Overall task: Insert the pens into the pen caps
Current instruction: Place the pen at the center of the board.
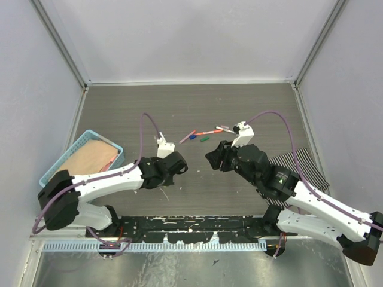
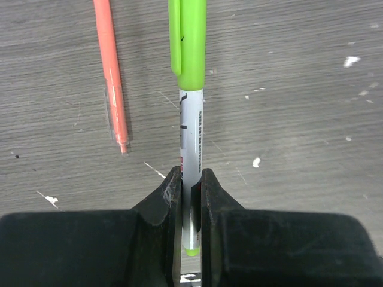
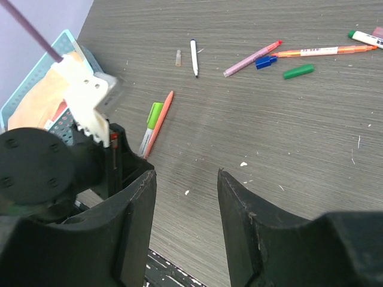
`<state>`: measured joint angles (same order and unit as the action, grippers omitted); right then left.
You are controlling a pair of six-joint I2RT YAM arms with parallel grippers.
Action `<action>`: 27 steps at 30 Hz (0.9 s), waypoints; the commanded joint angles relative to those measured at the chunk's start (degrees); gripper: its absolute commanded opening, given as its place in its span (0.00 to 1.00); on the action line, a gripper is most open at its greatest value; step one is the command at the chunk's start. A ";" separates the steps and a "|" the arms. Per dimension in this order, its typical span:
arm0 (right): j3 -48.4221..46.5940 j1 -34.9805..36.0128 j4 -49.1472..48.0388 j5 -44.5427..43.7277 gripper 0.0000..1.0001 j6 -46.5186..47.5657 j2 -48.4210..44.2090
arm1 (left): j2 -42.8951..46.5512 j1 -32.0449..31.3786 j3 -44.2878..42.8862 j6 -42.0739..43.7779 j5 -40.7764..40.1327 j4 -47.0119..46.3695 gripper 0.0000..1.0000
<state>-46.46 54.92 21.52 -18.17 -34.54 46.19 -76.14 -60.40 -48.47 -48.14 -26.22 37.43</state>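
Between the fingers of the left gripper (image 2: 191,179), clamped tight: white-barrelled pen (image 2: 192,128), lime-green cap (image 2: 187,42) on, pointing away over the table (image 2: 299,89). An all-orange pen (image 2: 112,84) lies just beside it. Right gripper (image 3: 187,179) hovers with jaws apart, nothing between; farther off, a loose blue cap (image 3: 265,61) and a green cap (image 3: 298,72) lie near a pink pen (image 3: 251,58).

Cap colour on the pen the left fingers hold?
Lime green cap on a white-barrelled pen; clearest in left wrist view.
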 commanded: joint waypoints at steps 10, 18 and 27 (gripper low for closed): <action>0.68 0.19 -0.57 -1.75 0.51 0.18 -1.93 | -8.43 3.59 -3.18 1.30 2.00 -2.92 0.00; 0.67 0.19 -0.24 -2.31 0.51 0.33 -2.08 | -10.99 5.59 -4.82 3.14 2.78 -3.00 0.00; 0.77 0.19 0.27 -2.58 0.51 0.31 -2.34 | -12.74 8.38 -4.64 5.41 5.26 -4.03 0.00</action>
<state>-45.32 54.92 22.48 -19.40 -34.54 44.86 -88.03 -52.71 -51.88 -44.29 -21.91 34.81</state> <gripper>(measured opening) 0.510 0.168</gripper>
